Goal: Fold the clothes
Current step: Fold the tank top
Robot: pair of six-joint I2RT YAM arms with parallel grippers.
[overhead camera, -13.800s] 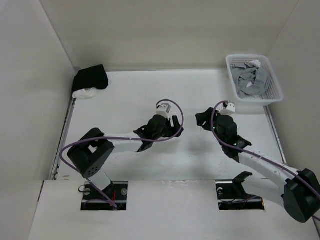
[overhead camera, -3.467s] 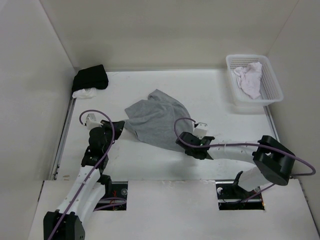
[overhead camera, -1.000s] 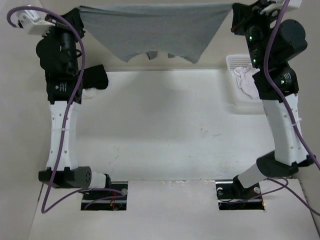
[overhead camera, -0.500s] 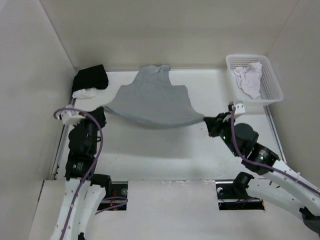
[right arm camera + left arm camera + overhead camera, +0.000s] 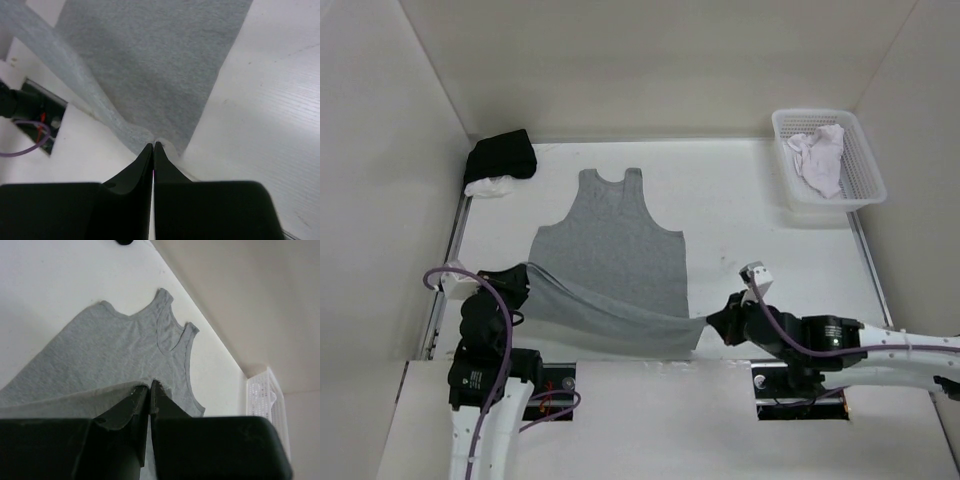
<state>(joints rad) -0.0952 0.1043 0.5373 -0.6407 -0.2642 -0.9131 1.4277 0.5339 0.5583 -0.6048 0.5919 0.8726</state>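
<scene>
The clothes (image 5: 610, 250) are a heather-grey sleeveless top, spread on the white table with the neckline at the far end. Their lower hem is lifted and stretched between both grippers near the table's front edge. At the hem's left corner my left gripper (image 5: 525, 268) is shut on the fabric; in the left wrist view its tips (image 5: 149, 385) pinch the grey cloth (image 5: 100, 355). The right corner is held by my right gripper (image 5: 710, 320), also shut; in the right wrist view its tips (image 5: 153, 145) clamp the hem of the clothes (image 5: 165, 65).
A white basket (image 5: 868, 160) holding a white cloth (image 5: 817, 155) stands at the back right. A folded black garment (image 5: 500, 155) lies on a white cloth (image 5: 488, 186) at the back left corner. Walls enclose the table on three sides.
Both grippers have drawn the hem toward the near edge and lower. The top, held high a second ago, now lies mostly flat on the table, straighter than half a second ago.
</scene>
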